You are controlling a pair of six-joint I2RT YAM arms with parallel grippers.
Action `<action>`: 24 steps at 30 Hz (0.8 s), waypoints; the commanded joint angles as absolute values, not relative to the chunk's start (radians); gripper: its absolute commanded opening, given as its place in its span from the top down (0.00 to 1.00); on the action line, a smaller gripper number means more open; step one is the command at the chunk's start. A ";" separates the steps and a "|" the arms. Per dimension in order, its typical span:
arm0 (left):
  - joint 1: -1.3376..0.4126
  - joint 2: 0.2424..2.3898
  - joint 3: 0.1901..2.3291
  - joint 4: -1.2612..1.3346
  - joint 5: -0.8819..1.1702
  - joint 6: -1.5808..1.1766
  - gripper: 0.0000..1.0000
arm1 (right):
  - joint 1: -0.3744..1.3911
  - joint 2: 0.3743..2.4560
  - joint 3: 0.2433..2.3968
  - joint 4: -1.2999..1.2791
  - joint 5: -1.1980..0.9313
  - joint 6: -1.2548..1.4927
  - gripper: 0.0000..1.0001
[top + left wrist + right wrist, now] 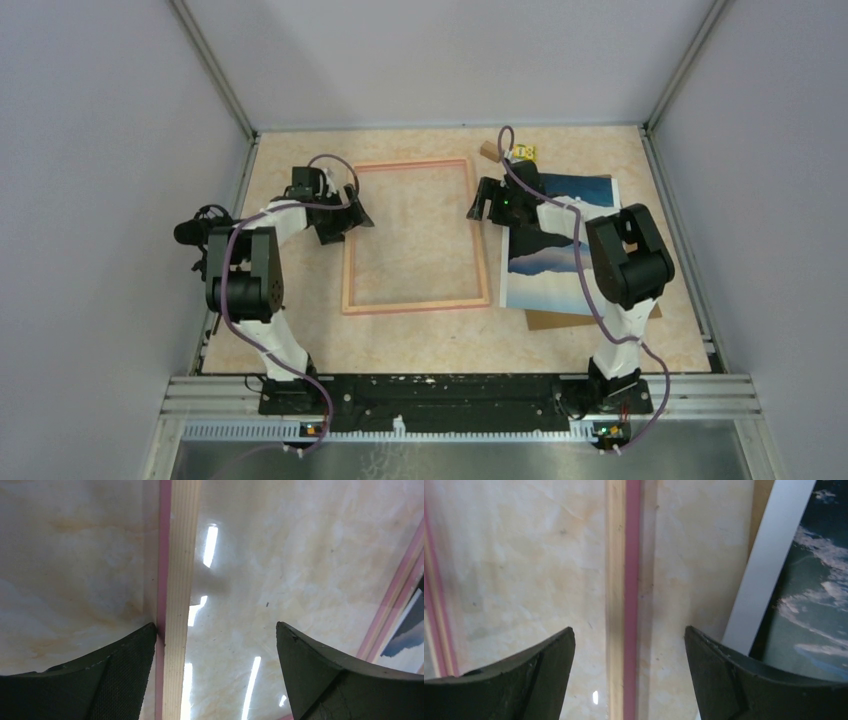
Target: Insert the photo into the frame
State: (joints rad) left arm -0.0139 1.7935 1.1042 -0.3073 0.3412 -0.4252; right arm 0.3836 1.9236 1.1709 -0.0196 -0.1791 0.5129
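The frame (417, 305), thin pinkish light wood, lies flat mid-table. The photo (560, 265), dark blue sky and mountains, lies face up to its right, partly under the right arm. My left gripper (352, 215) is open over the frame's left rail (176, 580); its left finger (120, 675) touches the rail's outer pink edge, and the right finger stands well inside the frame. My right gripper (480, 205) is open and straddles the frame's right rail (623, 580) without touching it. The photo's white border (769, 560) shows just right of that rail.
A brown backing board (560, 320) sticks out under the photo's near edge. A small wooden piece (490, 150) and a yellow tag (525, 152) lie at the back. Metal rails (240, 180) border the table left and right.
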 commanded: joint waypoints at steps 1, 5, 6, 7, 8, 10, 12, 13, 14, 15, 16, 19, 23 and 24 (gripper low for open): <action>-0.007 1.832 1.077 -0.253 0.528 -0.452 0.06 | 0.387 1.923 1.146 0.023 -0.215 0.527 0.23; -0.006 1.838 1.075 -0.212 0.707 -0.462 0.10 | 0.389 1.963 1.138 0.106 -0.324 0.585 0.27; -0.006 1.832 1.075 -0.197 0.758 -0.472 0.13 | 0.390 1.964 1.129 0.132 -0.344 0.602 0.28; -0.007 1.825 1.075 -0.180 0.803 -0.486 0.15 | 0.389 1.959 1.117 0.153 -0.356 0.618 0.30; -0.007 1.813 1.075 -0.165 0.848 -0.501 0.16 | 0.389 1.952 1.103 0.178 -0.361 0.632 0.31; -0.007 1.782 1.077 -0.137 0.893 -0.529 0.21 | 0.390 1.937 1.081 0.197 -0.352 0.647 0.34; -0.006 1.742 1.075 -0.095 0.937 -0.570 0.23 | 0.389 1.927 1.070 0.198 -0.338 0.650 0.35; -0.007 1.723 1.073 -0.075 0.956 -0.592 0.23 | 0.387 1.928 1.069 0.197 -0.333 0.650 0.35; -0.007 1.703 1.074 -0.057 0.969 -0.610 0.23 | 0.388 1.930 1.071 0.196 -0.330 0.651 0.35; -0.008 1.686 1.075 -0.049 0.979 -0.626 0.23 | 0.388 1.936 1.073 0.195 -0.331 0.650 0.35; -0.007 1.670 1.075 -0.039 0.986 -0.640 0.23 | 0.388 1.941 1.078 0.190 -0.331 0.648 0.35; -0.006 1.631 1.054 0.020 1.000 -0.698 0.26 | 0.387 1.956 1.086 0.189 -0.341 0.647 0.35; -0.007 1.608 0.993 0.158 1.044 -0.817 0.35 | 0.388 1.970 1.090 0.196 -0.359 0.652 0.35; -0.007 1.599 0.981 0.183 1.043 -0.837 0.35 | 0.388 1.971 1.090 0.197 -0.359 0.652 0.35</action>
State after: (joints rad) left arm 0.0353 1.6421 1.0344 -0.0193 0.8314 -0.6704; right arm 0.3397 1.9343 1.0924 0.1890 -0.1986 0.6010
